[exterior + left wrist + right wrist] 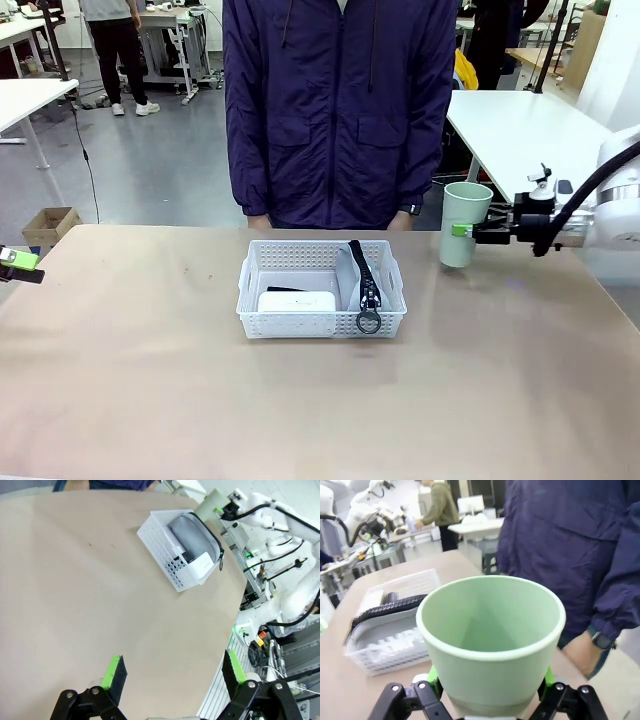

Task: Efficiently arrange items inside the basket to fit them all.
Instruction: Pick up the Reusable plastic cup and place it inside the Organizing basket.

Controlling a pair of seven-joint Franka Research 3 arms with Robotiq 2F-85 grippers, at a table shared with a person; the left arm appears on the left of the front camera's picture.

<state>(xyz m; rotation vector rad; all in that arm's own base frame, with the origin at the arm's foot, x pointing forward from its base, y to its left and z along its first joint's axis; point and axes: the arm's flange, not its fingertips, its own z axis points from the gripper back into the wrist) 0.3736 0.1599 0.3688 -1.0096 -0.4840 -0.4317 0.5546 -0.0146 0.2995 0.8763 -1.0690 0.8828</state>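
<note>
Front view has the white lattice basket (322, 300) at mid-table, just before the person (340, 110) in a dark blue jacket. Inside it the white box (297, 301) lies at the near left, a dark item, too hidden to name, just behind it, and the grey pouch (347, 280) fills the right side, its black strap (362, 275) and ring (368, 322) draped over the near rim. Right of the basket, the pale green cup (465, 224) stands upright, clamped between the pads of the right gripper (462, 231); whether it touches the table (150, 380) I cannot tell. At the table's left edge, the left gripper (172, 675) hovers with jaws spread wide, holding nothing.
</note>
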